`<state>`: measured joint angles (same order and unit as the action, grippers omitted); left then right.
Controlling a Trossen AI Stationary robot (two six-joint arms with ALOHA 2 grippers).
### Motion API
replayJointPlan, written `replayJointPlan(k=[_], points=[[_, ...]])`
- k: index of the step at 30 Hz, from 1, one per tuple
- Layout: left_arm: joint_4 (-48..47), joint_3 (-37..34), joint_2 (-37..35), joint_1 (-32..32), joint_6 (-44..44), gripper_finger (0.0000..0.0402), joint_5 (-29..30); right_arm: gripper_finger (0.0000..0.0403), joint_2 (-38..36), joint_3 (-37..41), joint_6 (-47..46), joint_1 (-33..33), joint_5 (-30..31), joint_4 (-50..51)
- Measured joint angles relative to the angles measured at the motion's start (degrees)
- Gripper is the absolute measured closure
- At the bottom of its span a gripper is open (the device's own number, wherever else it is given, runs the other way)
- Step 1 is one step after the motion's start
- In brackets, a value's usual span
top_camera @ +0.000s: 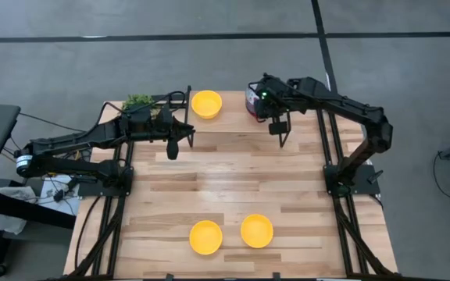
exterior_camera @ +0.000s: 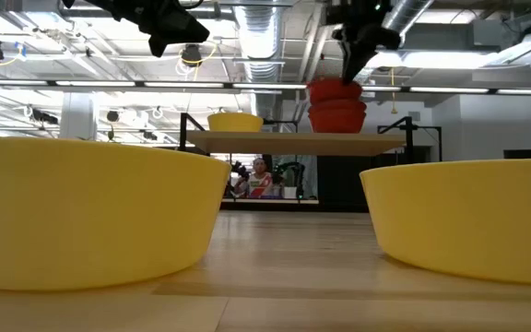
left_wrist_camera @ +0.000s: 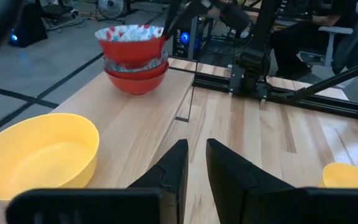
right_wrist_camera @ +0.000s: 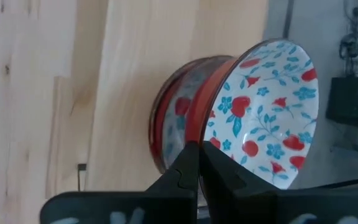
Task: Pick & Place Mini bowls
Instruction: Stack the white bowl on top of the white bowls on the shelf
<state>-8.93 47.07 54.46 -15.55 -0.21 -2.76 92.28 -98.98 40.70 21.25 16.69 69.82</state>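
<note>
A stack of red bowls with a white floral inside (top_camera: pixel 251 100) stands on the raised wooden shelf (exterior_camera: pixel 284 141) at the table's far side, beside one yellow bowl (top_camera: pixel 206 103). Two more yellow bowls (top_camera: pixel 205 236) (top_camera: pixel 256 231) sit near the front edge. My right gripper (right_wrist_camera: pixel 199 149) points down at the stack (exterior_camera: pixel 336 106) and is shut on the top bowl (right_wrist_camera: pixel 260 106). My left gripper (left_wrist_camera: pixel 196 146) hangs empty above the table left of the yellow bowl (left_wrist_camera: pixel 39 155), with a narrow gap between its fingers. My right gripper pinches the top bowl's rim (right_wrist_camera: pixel 211 124) on the side facing the right arm. One finger is on the red outer wall and one on the patterned inside. The fingers come from above, slanting down. The bowl is held tilted above the bowl below it (right_wrist_camera: pixel 169 118).
A small green plant (top_camera: pixel 139 101) stands at the shelf's far left, behind my left arm. Black frame posts (top_camera: pixel 330 148) run along both table sides. Bare wood (top_camera: pixel 225 179) lies between the shelf and the two front bowls. A person (exterior_camera: pixel 259 180) shows far beyond the table.
</note>
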Motion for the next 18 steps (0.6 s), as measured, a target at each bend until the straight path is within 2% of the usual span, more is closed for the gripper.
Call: replayJointPlan(k=[8, 18], points=[[0.0, 0.0, 0.0, 0.0, 0.0, 0.0344, 0.0, 0.0403, 1.4, -0.7, 1.3, 0.3, 1.3, 1.7], [0.0, 0.0, 0.0, 0.0, 0.2, 0.0344, 0.0, 0.0403, 1.5, -0.7, 1.1, 0.3, -0.4, 3.0]])
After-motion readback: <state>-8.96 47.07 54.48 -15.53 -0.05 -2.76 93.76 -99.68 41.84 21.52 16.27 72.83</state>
